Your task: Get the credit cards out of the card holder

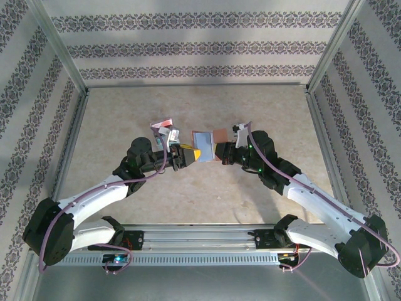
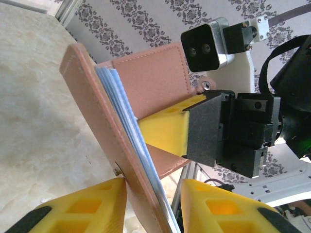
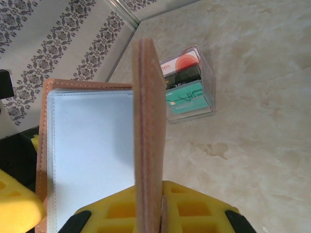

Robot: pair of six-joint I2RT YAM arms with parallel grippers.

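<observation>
1. Beige marble-look table [image 1: 119,113], patterned walls: the yellow-fingered right gripper [image 3: 149,191] clamps 1 flap of the tan leather-look bifold card holder [image 1: 219,135], held above mid-table.
2. Left gripper [image 2: 153,183] straddles the other flap, partly open; I cannot tell if it grips.
3. Brace the holder and pinch just 1 credit card edge.
4. Both arms reach inward, wrists facing.

- Grippers: two, the left gripper [image 1: 192,155] and the right gripper [image 1: 220,152], with their tips facing each other.
- Card holder [image 1: 202,139]: one, lying open between the two sets of fingertips.
- Clear case [image 3: 192,118]: one, beyond the card holder from the right gripper.
- Credit cards [image 3: 184,80]: three faces show in that case, red-and-white, black and teal. More may be hidden behind them.
</observation>
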